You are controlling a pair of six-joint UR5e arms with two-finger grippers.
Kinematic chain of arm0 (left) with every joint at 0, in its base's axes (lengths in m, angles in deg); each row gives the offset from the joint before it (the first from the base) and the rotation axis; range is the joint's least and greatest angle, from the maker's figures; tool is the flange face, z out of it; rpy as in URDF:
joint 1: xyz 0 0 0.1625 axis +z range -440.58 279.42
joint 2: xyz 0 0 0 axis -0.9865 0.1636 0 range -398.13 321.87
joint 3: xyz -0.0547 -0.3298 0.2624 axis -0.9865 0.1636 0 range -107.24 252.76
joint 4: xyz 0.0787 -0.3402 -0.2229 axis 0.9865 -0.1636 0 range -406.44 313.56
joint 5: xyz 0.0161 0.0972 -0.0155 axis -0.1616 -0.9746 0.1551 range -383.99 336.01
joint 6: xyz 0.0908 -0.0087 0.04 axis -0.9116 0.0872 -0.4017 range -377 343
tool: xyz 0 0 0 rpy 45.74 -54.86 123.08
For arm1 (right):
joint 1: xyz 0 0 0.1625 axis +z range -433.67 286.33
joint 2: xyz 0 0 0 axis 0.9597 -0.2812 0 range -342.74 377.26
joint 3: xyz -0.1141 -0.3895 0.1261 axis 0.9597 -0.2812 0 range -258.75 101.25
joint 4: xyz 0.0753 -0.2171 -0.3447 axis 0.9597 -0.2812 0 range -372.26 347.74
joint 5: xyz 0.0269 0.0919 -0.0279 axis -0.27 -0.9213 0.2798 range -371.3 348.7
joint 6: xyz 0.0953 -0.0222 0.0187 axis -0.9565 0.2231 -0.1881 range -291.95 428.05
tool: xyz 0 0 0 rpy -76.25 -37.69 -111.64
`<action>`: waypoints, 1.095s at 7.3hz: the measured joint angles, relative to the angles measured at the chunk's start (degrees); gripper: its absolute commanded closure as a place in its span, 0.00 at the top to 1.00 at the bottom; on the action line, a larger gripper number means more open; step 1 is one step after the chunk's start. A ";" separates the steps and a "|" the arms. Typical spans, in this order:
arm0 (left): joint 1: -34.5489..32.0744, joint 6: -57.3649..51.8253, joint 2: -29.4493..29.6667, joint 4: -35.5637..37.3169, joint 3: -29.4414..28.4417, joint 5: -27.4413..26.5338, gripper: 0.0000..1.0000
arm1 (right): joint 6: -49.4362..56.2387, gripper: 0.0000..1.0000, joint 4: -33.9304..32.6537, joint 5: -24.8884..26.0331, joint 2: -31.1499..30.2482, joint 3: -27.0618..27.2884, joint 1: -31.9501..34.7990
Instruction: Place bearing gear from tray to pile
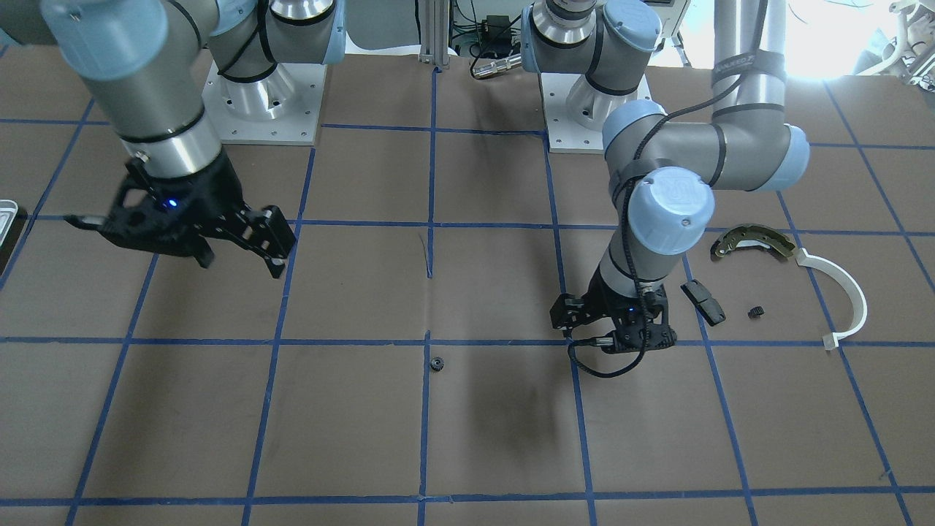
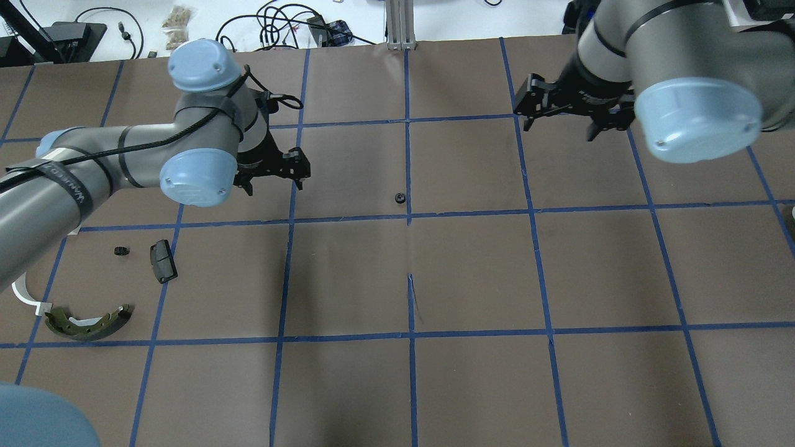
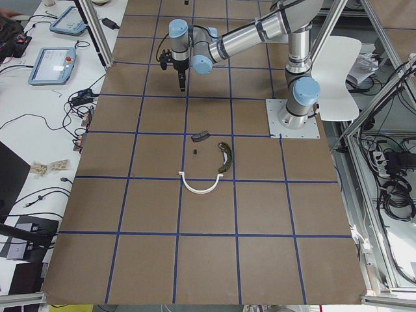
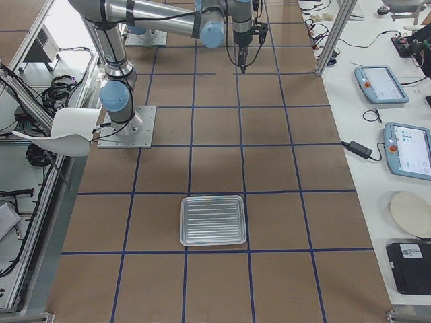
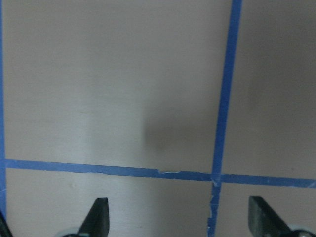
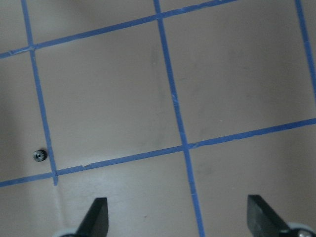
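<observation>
A small black bearing gear (image 1: 437, 364) lies alone on the brown mat by the centre tape line; it also shows in the overhead view (image 2: 400, 198) and the right wrist view (image 6: 39, 155). The pile holds an olive brake shoe (image 1: 752, 241), a white plastic arc (image 1: 847, 292), a black block (image 1: 703, 302) and a second small gear (image 1: 756, 313). The silvery tray (image 4: 213, 220) is empty. My left gripper (image 2: 274, 186) is open and empty, low over the mat between pile and lone gear. My right gripper (image 2: 559, 129) is open and empty, raised, away from gear and tray.
The brown mat carries a blue tape grid (image 1: 431, 340). The arm bases (image 1: 266, 95) stand at the robot's side. Cables and tablets (image 3: 52, 65) lie beyond the operators' edge. A sliver of the tray (image 1: 6, 215) shows at the front view's left edge.
</observation>
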 measured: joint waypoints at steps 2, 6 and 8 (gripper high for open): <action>-6.03 9.42 3.73 0.09 -3.82 4.41 1.00 | 3.41 1.00 5.07 2.99 -3.43 -0.31 -1.21; -13.57 16.95 12.51 3.41 -9.08 6.03 1.00 | 3.46 1.00 15.80 1.31 -1.85 -5.91 -1.12; -14.84 18.77 15.51 6.59 -9.75 5.71 0.97 | 3.37 1.00 17.19 0.90 -1.75 -6.41 -0.97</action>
